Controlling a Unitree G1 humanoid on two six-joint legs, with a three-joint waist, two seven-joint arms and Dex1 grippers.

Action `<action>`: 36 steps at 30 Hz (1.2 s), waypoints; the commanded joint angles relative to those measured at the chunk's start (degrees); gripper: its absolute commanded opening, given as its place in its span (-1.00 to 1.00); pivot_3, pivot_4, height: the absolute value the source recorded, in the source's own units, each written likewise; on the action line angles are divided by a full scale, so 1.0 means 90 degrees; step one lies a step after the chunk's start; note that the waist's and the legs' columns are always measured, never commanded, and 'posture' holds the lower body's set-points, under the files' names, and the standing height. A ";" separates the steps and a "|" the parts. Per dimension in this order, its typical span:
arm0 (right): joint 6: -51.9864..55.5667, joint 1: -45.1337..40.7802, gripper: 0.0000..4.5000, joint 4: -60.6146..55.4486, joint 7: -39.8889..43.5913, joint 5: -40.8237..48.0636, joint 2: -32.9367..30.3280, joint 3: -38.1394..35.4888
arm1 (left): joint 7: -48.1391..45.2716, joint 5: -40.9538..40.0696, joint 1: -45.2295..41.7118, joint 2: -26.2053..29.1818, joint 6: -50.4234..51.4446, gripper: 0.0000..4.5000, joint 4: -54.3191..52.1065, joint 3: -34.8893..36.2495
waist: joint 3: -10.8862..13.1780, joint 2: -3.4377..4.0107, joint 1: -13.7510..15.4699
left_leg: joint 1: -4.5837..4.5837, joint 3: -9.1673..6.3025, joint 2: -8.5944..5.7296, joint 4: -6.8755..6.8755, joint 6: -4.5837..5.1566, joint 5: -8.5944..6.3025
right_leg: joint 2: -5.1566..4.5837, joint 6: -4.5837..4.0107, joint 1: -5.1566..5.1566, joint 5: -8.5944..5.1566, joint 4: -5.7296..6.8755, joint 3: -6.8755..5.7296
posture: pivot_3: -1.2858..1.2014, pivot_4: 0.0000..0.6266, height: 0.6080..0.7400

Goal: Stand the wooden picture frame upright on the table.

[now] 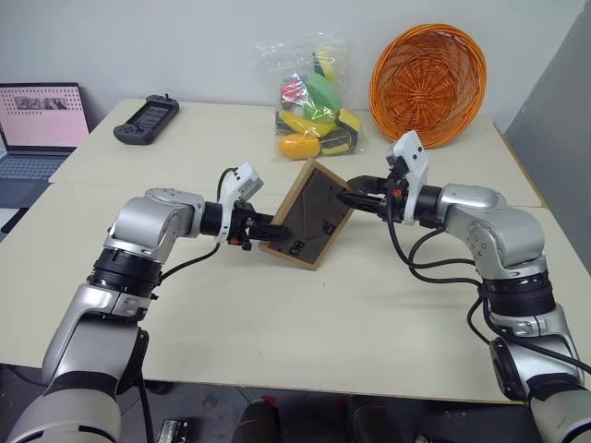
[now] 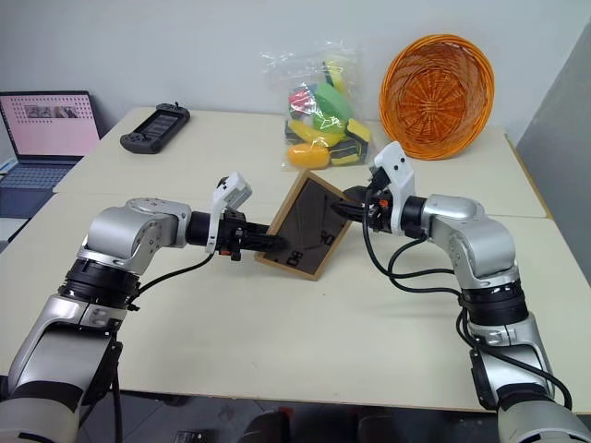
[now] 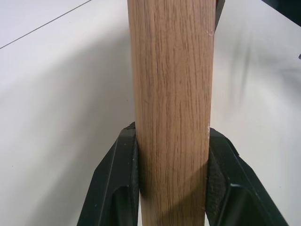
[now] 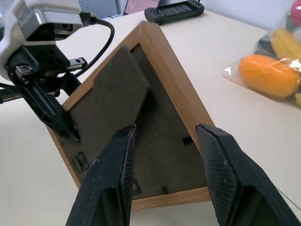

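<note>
Left gripper (image 1: pixel 261 230) clamps wooden picture frame (image 1: pixel 309 214) by its side edge, tilted over bare table (image 1: pixel 305 323), right gripper (image 4: pixel 164 136) parted beside its opposite edge.

Tilted wooden picture frame (image 1: pixel 309 214) between left gripper (image 1: pixel 261 230) and right gripper (image 1: pixel 355 197)

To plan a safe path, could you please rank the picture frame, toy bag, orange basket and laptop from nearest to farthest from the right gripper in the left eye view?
1. Picture frame, right at the right gripper.
2. Toy bag, behind it.
3. Orange basket, back right.
4. Laptop, far left.
</note>
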 commanded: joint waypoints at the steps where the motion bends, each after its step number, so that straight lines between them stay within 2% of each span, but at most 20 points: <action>1: -0.0107 -0.0241 -0.05 -0.0177 -0.0055 0.0078 0.0155 0.0025 | 0.0022 0.0120 -0.0249 -0.0048 -0.0157 -0.42 -0.0118 0.0225 | 0.0000 0.0001 0.0000 | 0.0000 -0.0002 0.0000 -0.0001 0.0000 0.0000 | 0.0000 0.0000 0.0000 0.0000 0.0002 -0.0002 | 0.03 -0.52 1.00; 15: 0.0399 0.0285 -0.05 -0.0968 -0.0421 0.0284 0.0647 0.0190 | -0.0042 0.0524 -0.0413 -0.0271 -0.0625 -0.42 0.0428 0.0223 | 0.0001 0.0001 0.0013 | 0.0000 -0.0004 -0.0001 0.0001 0.0002 0.0002 | 0.0000 0.0000 0.0001 0.0000 0.0004 -0.0003 | 0.03 -0.52 1.00; 21: 0.0729 0.0564 -0.05 -0.1451 -0.0569 0.0417 0.0541 0.0108 | 0.0123 0.0767 -0.0786 -0.0500 -0.0759 -0.42 0.1478 0.0312 | 0.0000 0.0001 0.0014 | 0.0000 -0.0005 -0.0001 0.0002 0.0004 0.0003 | 0.0000 0.0000 0.0002 0.0000 0.0004 -0.0005 | 0.03 -0.52 1.00; 28: 0.0792 0.0752 -0.05 -0.1641 -0.0701 0.0397 0.0315 0.0051 | 0.0417 0.0719 -0.1577 -0.0868 -0.0158 -0.42 0.2802 0.0752 | 0.0001 0.0001 0.0026 | -0.0004 -0.0006 -0.0005 0.0003 0.0005 0.0003 | 0.0000 0.0001 0.0002 0.0000 0.0003 -0.0007 | 0.03 -0.52 1.00; 32: 0.0718 0.0742 -0.05 -0.1560 -0.0724 0.0355 0.0258 0.0075 | 0.0024 0.0738 -0.1506 -0.0814 -0.0154 -0.42 0.2550 0.0634 | 0.0001 0.0001 0.0017 | -0.0005 -0.0006 -0.0004 -0.0002 0.0005 0.0003 | 0.0000 0.0000 0.0000 0.0000 0.0002 -0.0007 | 0.03 -0.52 1.00; 36: 0.0366 0.0856 -0.05 -0.1552 -0.0688 0.0054 0.0056 0.0273 | -0.0056 0.0506 -0.1528 -0.0783 0.0470 -0.42 0.2325 0.0785 | 0.0001 0.0000 0.0012 | -0.0005 -0.0008 -0.0003 -0.0003 0.0005 0.0003 | 0.0000 0.0000 -0.0001 0.0000 0.0003 -0.0007 | 0.03 -0.52 1.00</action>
